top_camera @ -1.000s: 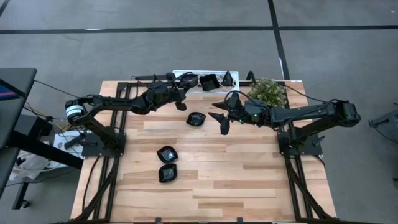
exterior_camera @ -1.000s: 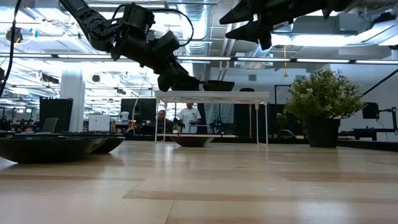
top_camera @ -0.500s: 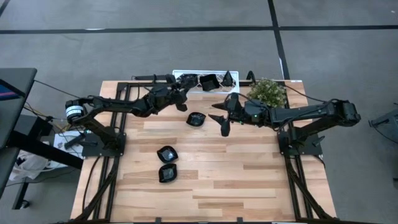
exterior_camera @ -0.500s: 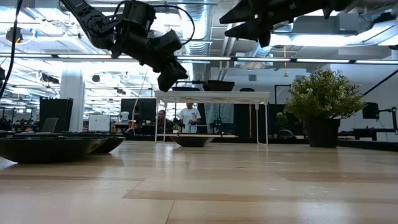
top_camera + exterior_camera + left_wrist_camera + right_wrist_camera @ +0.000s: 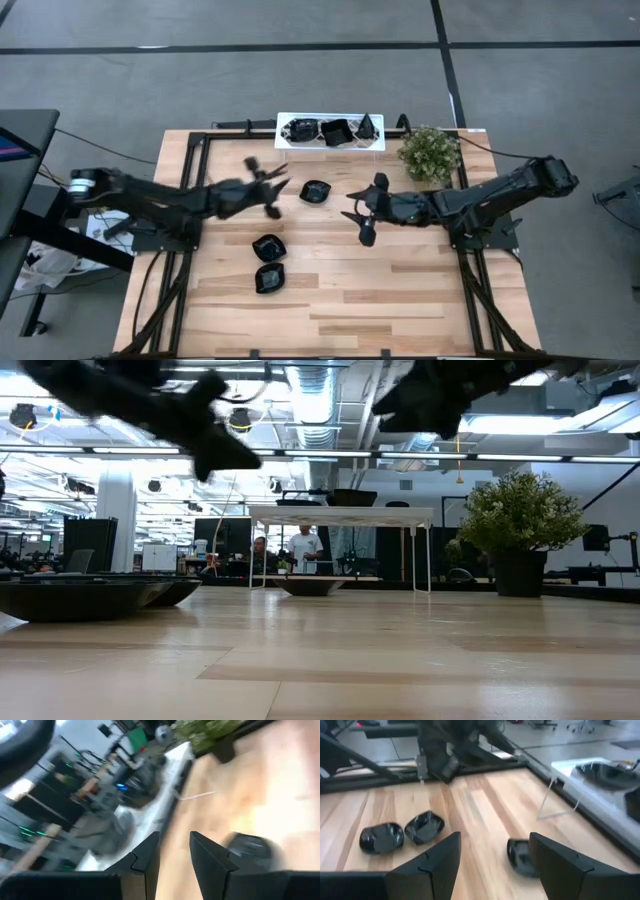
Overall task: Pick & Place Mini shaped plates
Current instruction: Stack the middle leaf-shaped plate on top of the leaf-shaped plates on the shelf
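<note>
Reaching: both arms hung above the surface [image 5: 400,290], empty.
Left gripper [image 5: 268,186]: fingers slightly parted.
Right gripper [image 5: 358,213]: fingers wide.
Plates: three in the far tray [image 5: 330,146]; the centre plate [image 5: 315,192] and the near pair [image 5: 268,262] remained loose.
Next: descend on the centre plate.

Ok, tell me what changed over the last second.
The left gripper pulled back from the white tray toward the table's middle, empty. The right gripper dropped back slightly toward the near side, open and empty. The three plates on the tray and the three on the table stayed put.
</note>
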{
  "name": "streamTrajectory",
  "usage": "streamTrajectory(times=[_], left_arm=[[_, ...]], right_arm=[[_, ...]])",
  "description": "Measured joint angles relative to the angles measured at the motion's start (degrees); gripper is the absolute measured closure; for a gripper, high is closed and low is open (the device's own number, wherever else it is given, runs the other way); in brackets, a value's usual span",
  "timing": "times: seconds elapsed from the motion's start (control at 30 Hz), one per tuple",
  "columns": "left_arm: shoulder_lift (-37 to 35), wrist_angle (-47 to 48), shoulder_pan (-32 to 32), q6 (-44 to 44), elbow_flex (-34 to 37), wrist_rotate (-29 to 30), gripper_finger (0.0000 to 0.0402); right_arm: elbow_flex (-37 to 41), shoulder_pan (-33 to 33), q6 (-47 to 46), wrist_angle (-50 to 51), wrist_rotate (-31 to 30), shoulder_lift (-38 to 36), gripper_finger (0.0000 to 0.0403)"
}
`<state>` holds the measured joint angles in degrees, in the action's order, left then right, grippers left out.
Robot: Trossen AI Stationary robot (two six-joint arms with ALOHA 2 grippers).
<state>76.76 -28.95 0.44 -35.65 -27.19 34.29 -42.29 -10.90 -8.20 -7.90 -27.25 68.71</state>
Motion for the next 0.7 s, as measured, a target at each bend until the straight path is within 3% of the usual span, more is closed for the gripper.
streamTrajectory(times=[0.13,0.2,0.27,0.33,0.43,0.53,0.7], left_arm=[[-11.52,6.70,-5.63,14.13,7.63,-0.73,0.0293],[-16.56,12.12,-7.60,20.48,10.71,-4.53,0.0293],[-20.96,16.66,-8.65,28.27,12.77,-11.62,0.0293],[-24.33,20.68,-8.76,36.53,13.72,-22.73,0.0293],[-25.92,27.32,-8.76,47.95,13.97,-35.87,0.0293],[-25.16,31.60,-8.89,53.67,13.97,-36.57,0.0293],[-21.55,34.03,-8.41,55.72,13.95,-35.81,0.0293]], right_arm=[[3.20,-0.73,-2.14,-1.76,-0.32,0.02,0.0173],[4.19,-0.65,-3.09,-2.51,-0.40,0.02,0.0173],[5.04,-0.58,-3.73,-3.48,-0.54,0.02,0.0173],[5.65,-0.54,-3.68,-4.64,-0.76,0.02,0.0173],[5.88,-0.54,-2.13,-6.08,-0.76,0.02,0.0173],[5.88,-0.54,-0.59,-7.34,-0.74,0.02,0.0173],[5.88,-0.54,-0.43,-7.91,0.01,0.02,0.0173]])
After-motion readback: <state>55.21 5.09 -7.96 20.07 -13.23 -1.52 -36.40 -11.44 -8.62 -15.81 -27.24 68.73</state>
